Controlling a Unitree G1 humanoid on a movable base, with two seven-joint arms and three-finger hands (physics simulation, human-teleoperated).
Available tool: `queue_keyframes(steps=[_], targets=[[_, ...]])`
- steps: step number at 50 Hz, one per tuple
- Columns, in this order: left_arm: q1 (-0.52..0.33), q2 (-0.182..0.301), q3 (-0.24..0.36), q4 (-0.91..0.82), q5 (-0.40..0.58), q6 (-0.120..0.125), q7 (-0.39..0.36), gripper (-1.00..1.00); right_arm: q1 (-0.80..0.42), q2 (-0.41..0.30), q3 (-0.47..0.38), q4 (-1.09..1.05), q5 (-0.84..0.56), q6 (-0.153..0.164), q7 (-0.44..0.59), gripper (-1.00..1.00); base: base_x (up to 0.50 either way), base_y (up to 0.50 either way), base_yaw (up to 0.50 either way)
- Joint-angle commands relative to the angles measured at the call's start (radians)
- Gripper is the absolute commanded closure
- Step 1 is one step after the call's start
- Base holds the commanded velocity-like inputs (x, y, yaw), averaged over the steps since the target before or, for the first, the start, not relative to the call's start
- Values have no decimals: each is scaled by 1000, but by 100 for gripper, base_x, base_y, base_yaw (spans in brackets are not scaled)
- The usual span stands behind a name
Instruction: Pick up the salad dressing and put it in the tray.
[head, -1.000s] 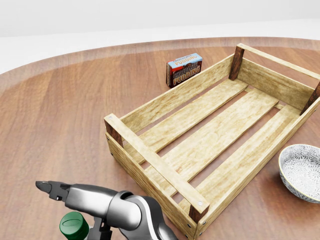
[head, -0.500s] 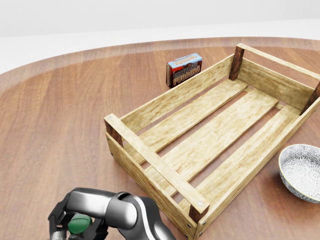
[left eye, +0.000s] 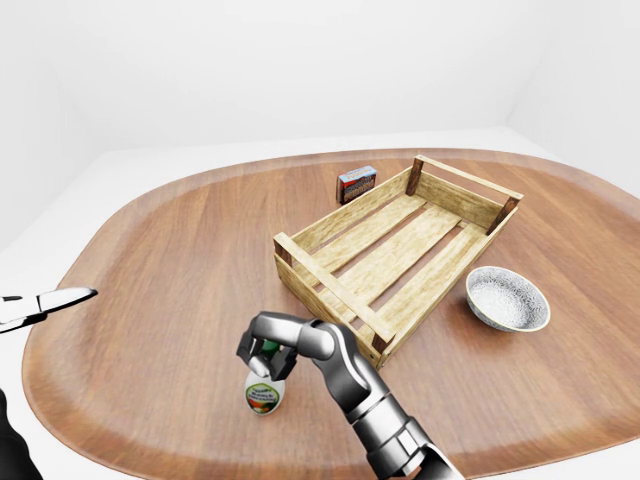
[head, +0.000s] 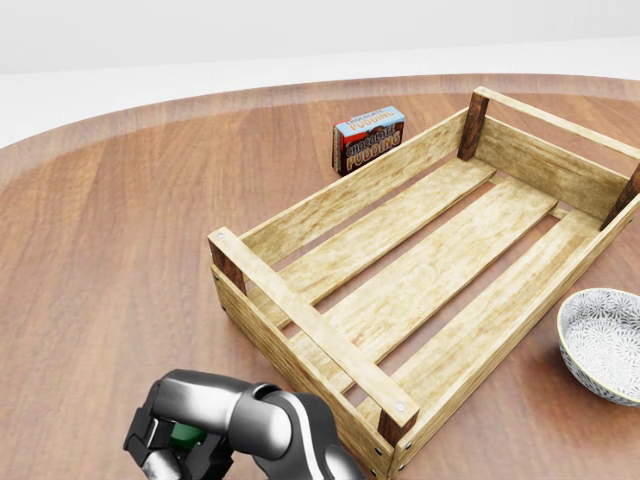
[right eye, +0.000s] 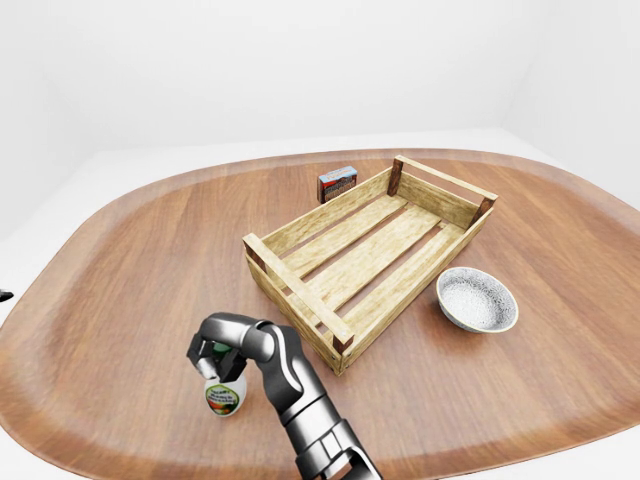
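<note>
The salad dressing (left eye: 264, 396) is a small white bottle with a green cap (head: 183, 434). It stands upright on the wooden table, near the bottom of the views and left of the tray. My right hand (left eye: 265, 350) comes in from the bottom and its fingers are closed round the cap from above; it also shows in the head view (head: 175, 440). The tray (left eye: 330, 290) is an empty slatted wooden crate lying diagonally to the right of the bottle. My left hand (left eye: 55, 298) is at the left edge of the left-eye view, fingers extended and empty.
A chocolate pudding box (head: 368, 138) stands just beyond the tray's far long side. A patterned grey bowl (left eye: 508, 298) sits to the right of the tray. The round table's edge (left eye: 120, 430) curves close below the bottle.
My right hand has come down over the green cap and its fingers have closed round it. The cap was in plain sight before and is now mostly covered. The bottle has moved slightly toward the tray.
</note>
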Motion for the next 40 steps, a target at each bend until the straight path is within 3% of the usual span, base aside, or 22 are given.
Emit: queue_keyframes(steps=[1,11,20,30,40], targets=[[0,-4,-4,-5,5,0,-1,-100,-1,2,-9,-17,-10,0,0,100,0,0,0],[-1,-3,-3,-6,3,0,-3,-100,8,44,47,-171,-15,0,0,100,0,0,0],[-2,-4,-8,-1,6,0,-4,-100,-32,56,42,-229,-4,0,0,100,0,0,0],[-2,-5,-15,4,10,0,-5,-100,-143,56,-14,-273,0,0,0,100,0,0,0],[-3,-10,-24,1,16,0,-7,-100,-334,39,-107,-286,36,0,0,100,0,0,0]])
